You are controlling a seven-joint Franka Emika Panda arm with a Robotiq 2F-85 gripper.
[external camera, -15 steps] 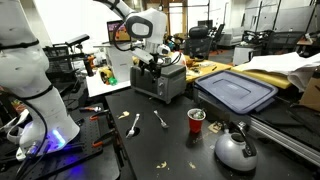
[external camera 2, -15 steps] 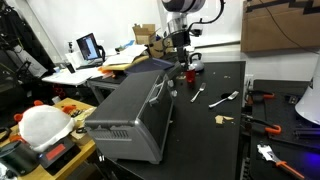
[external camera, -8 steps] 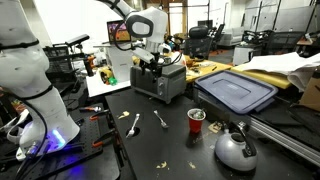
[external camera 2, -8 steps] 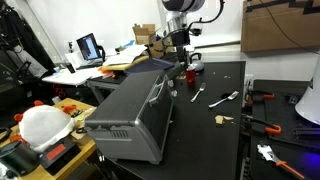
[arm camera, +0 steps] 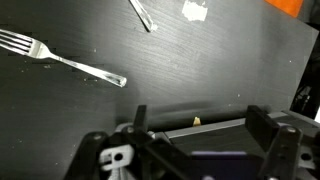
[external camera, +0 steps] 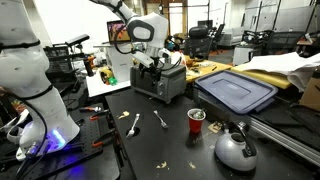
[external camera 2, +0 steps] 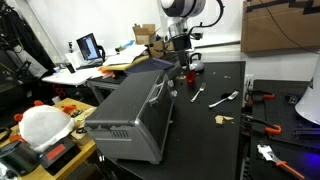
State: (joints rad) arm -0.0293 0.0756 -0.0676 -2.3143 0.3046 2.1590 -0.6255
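My gripper is open, its two dark fingers spread wide with nothing between them. It hangs over the edge of a silver toaster oven standing on the black table, the oven's metal rim running across between the jaws. In both exterior views the gripper points down at the oven's end. On the tabletop beyond the rim the wrist view shows a fork, a second utensil's handle, and a small crumb.
Two pieces of cutlery lie in front of the oven. A red cup, a metal kettle, a blue-lidded bin and red-handled tools are nearby. A white robot base stands at the table's side.
The wrist has shifted very slightly above the oven. The jaws stay open and nothing on the table has moved.
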